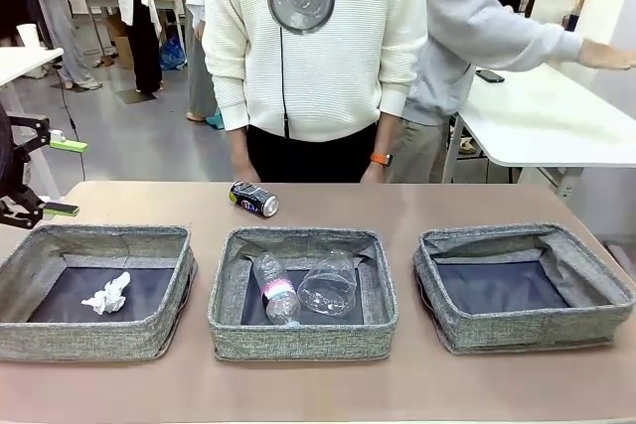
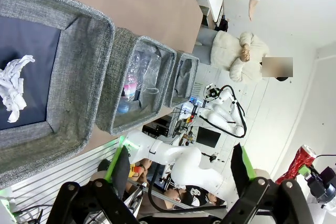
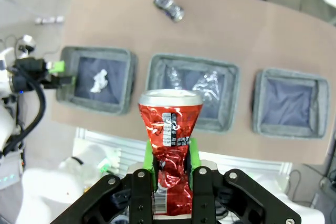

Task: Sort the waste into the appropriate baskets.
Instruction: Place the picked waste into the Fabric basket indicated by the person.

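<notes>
Holding the red can [image 3: 169, 140] clamped tight by its crushed lower half, our right gripper [image 3: 169, 163] hangs high over the table [image 3: 220, 40]. We should carry it sideways until the empty basket [image 3: 294, 75] lies straight beneath, lower close, then let go gently.

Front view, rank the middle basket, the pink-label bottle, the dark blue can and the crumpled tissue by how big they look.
1. middle basket, clearly largest.
2. pink-label bottle.
3. crumpled tissue and dark blue can look alike; the can lies farther from the camera, so I won't rank them.
</notes>
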`<action>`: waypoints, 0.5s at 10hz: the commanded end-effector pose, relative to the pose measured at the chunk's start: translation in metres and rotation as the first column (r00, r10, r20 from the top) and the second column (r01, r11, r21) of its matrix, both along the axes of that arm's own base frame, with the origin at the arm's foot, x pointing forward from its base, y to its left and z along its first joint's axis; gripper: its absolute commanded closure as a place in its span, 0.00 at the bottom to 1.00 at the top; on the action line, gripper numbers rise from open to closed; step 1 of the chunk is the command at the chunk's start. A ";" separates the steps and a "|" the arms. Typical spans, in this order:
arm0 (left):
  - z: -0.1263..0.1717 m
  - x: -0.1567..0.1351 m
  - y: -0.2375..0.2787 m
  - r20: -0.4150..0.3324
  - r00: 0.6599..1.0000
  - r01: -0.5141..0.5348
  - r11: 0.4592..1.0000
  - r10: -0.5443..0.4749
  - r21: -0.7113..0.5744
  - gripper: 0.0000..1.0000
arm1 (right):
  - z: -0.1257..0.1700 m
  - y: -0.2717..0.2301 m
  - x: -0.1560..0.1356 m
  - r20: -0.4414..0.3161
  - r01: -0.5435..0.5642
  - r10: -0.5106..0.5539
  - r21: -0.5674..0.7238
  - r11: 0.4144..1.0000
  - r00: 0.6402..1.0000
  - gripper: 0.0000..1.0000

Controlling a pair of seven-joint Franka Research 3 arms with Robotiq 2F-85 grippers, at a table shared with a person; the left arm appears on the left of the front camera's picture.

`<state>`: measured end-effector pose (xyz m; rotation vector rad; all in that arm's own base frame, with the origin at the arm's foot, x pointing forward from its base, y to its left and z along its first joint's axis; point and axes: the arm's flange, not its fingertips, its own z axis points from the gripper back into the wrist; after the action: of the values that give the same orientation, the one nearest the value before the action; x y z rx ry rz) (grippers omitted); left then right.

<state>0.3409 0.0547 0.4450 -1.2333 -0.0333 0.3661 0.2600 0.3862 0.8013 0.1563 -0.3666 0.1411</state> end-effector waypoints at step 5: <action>0.001 -0.002 0.001 0.017 1.000 0.012 1.000 -0.012 -0.003 0.00 | 0.000 -0.001 -0.002 0.000 0.014 -0.014 0.014 1.000 1.000 0.73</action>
<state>0.3409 0.0547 0.4450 -1.2333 -0.0333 0.3661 0.2597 0.3862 0.8014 0.1569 -0.3665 0.1417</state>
